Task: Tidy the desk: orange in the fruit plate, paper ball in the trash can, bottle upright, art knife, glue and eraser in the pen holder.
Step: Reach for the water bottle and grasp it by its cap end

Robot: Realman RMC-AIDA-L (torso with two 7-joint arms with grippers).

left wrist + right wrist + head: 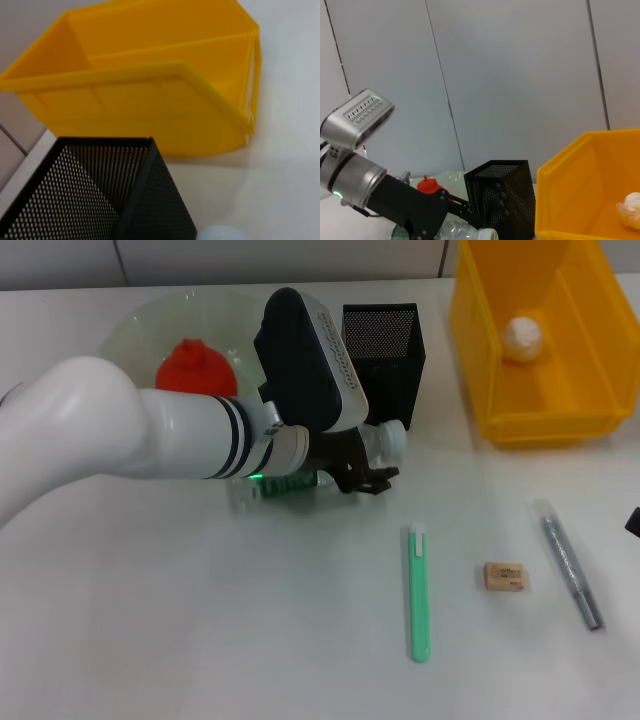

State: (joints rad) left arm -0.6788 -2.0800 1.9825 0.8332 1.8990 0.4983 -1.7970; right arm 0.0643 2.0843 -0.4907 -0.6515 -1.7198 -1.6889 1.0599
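left gripper (pixel 365 478): low over the bottle's neck end, at 6 o'clock from the pen holder. Fingers apart; can't tell if it is gripping.
bottle (pixel 290 485): lying on its side, long axis roughly 3–9 o'clock, white cap (pixel 392 437) pointing toward 2–3 o'clock. Body mostly hidden under the left arm; only the clear base end and green label show.
pen holder (pixel 385 355): black mesh, upright, at 12 o'clock from the gripper, just beside the cap. Inside can't be made out.
fruit plate (pixel 150 325): clear, at 10 o'clock, partly covered by the arm. Orange (pixel 195 368) sits in it, lower edge cut off by the arm.
trash can (pixel 540 410): yellow bin at 2 o'clock, top cut by the frame. Paper ball (pixel 521 337) inside.
art knife (pixel 419 592): green, flat on the table at 5 o'clock, long axis 12–6.
eraser (pixel 504 576): at 4 o'clock, between knife and glue.
glue (pixel 570 563): grey stick, long axis about 11–5, clear cap at the far end.
right gripper: only a dark sliver at the head view's right edge; state can't be told.
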